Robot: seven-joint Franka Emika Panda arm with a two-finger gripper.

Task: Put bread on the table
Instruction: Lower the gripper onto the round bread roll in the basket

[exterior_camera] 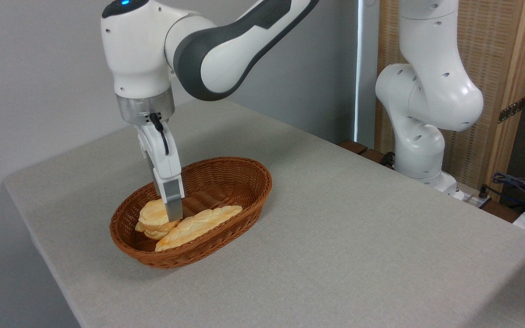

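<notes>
Wicker basket (226,171) holds both baked pieces, so the task looks barely begun: the bread (152,214), a small round bun, lies at the basket's left end, touching the braided loaf (208,223) beside it. The gripper (172,210) is down at the bun's right edge; whether it has closed on the bun cannot be told. Lifting and setting the bun on the grey cloth desk (358,237) remains. The basket rim and the adjoining loaf crowd the grasp.

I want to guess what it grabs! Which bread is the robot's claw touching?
The small round bun at the basket's left end; the gripper is down at it. The long braided loaf lies alongside.
</notes>
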